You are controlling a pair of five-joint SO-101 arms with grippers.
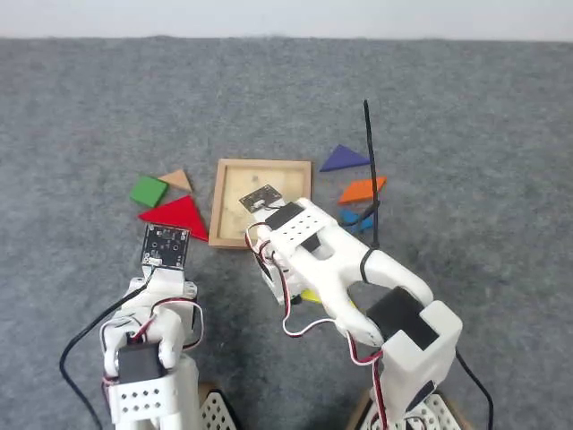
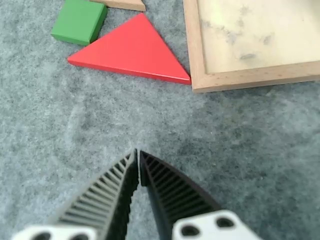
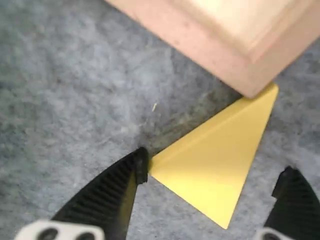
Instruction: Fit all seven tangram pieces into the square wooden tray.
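Right gripper [image 3: 215, 172] jaws are held apart astride the yellow triangle [image 3: 225, 145], apparently touching one corner. Closure should be centred, clear of the tray [image 3: 225, 42]. Left gripper [image 2: 138, 156] jaws: together.

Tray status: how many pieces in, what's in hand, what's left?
Done: nothing; the visible floor of the tray is bare. In hand: right gripper open around the yellow triangle, which lies flat on the mat by the tray's corner. Left gripper shut, holding nothing. Left: all seven, including the red triangle, green square, tan triangle, purple triangle, orange piece and blue piece outside the tray.
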